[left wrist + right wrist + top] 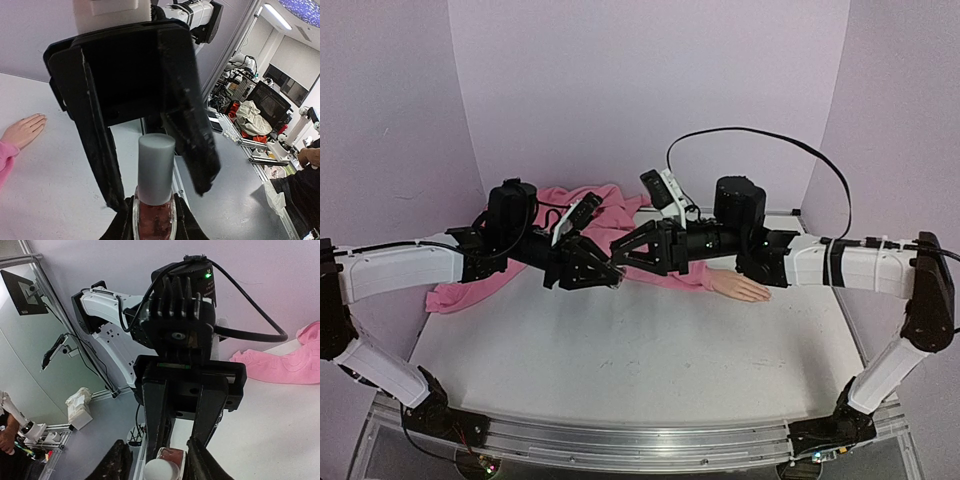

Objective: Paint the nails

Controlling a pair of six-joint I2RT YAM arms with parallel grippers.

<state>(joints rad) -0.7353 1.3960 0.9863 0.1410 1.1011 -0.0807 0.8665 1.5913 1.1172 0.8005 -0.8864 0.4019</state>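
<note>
Holding a small glass bottle of dark pink polish (154,223) between two facing grippers.
The left gripper (155,205) is clamped on the bottle. The right gripper (159,461) has its jaws partly apart, straddling the grey cylindrical cap (156,167) with gaps showing. The peach plastic mannequin hand (740,287) lies flat on the white table (620,350) under the right arm, nails (40,118) pointing right.

High, distant look down from above the near edge of the table (620,350), facing its far edge; wrist views close, opposed, sharing one capped bottle (156,192).
</note>
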